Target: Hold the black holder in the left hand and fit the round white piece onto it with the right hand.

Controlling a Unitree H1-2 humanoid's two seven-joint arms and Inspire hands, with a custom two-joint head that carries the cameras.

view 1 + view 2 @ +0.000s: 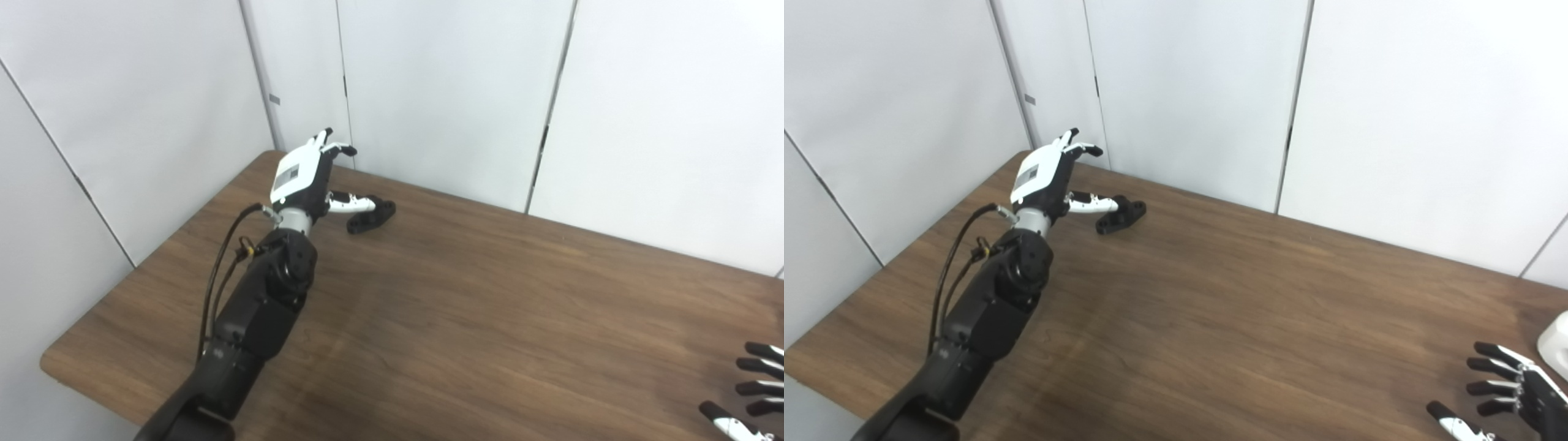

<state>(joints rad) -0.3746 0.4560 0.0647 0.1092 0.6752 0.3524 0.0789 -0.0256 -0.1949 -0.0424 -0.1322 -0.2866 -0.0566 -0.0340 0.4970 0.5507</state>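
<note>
the black holder (371, 215) lies flat on the brown table (465, 318), far back near the left corner, close to the white wall panels (441, 92). my left hand (306, 174) is stretched out to it with the arm reaching up from the bottom left; the fingers (334, 146) are spread apart above the table and the thumb (352, 204) points toward the holder, its tip touching or just beside the holder's near end. the hand holds nothing and is not closed on the holder. a black cable (220, 269) loops along the forearm.

the round white piece (1557, 343) shows only in the right eye view, as a white rounded shape cut by the right edge, resting on the table well apart from the holder. my right hand (1513, 392) sits low at the bottom right corner, just beside that white piece, dark fingers (1494, 352) spread and pointing left, grasping nothing.
</note>
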